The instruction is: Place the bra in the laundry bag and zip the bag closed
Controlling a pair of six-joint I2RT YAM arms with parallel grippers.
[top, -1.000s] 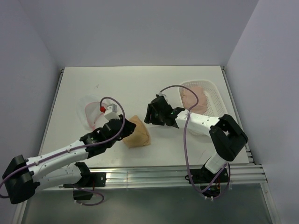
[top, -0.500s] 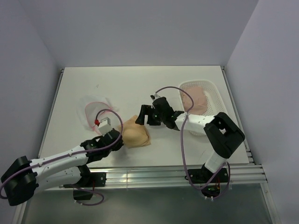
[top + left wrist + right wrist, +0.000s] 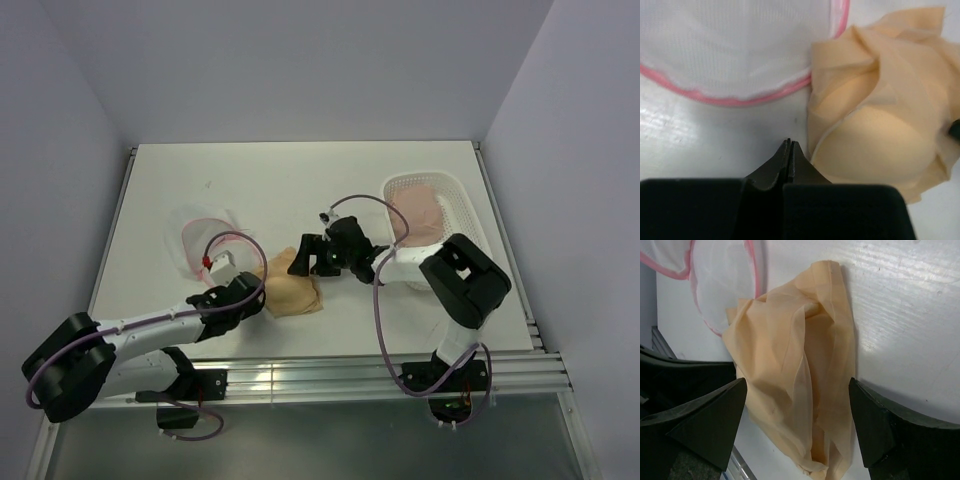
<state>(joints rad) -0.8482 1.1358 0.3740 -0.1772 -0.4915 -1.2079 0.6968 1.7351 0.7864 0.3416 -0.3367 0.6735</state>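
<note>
The peach-tan bra (image 3: 292, 292) lies crumpled on the white table, right of the laundry bag (image 3: 205, 240), a round white mesh pouch with a pink rim. My left gripper (image 3: 262, 288) is shut and empty. In the left wrist view its tips (image 3: 790, 142) rest on the table just left of the bra (image 3: 880, 135), below the laundry bag (image 3: 740, 45). My right gripper (image 3: 300, 262) hangs open over the bra. In the right wrist view its fingers (image 3: 715, 415) straddle the bra (image 3: 790, 355) without touching it, and the laundry bag (image 3: 722, 285) shows at the upper left.
A white perforated basket (image 3: 445, 215) holding a paler pink garment (image 3: 418, 208) stands at the right, behind the right arm. The left arm's black wrist (image 3: 685, 375) is close to the bra's left side. A metal rail (image 3: 350, 370) runs along the table's near edge.
The left gripper has shut and drawn back to the bra's left edge. The right gripper has opened wide and moved left, over the bra.
</note>
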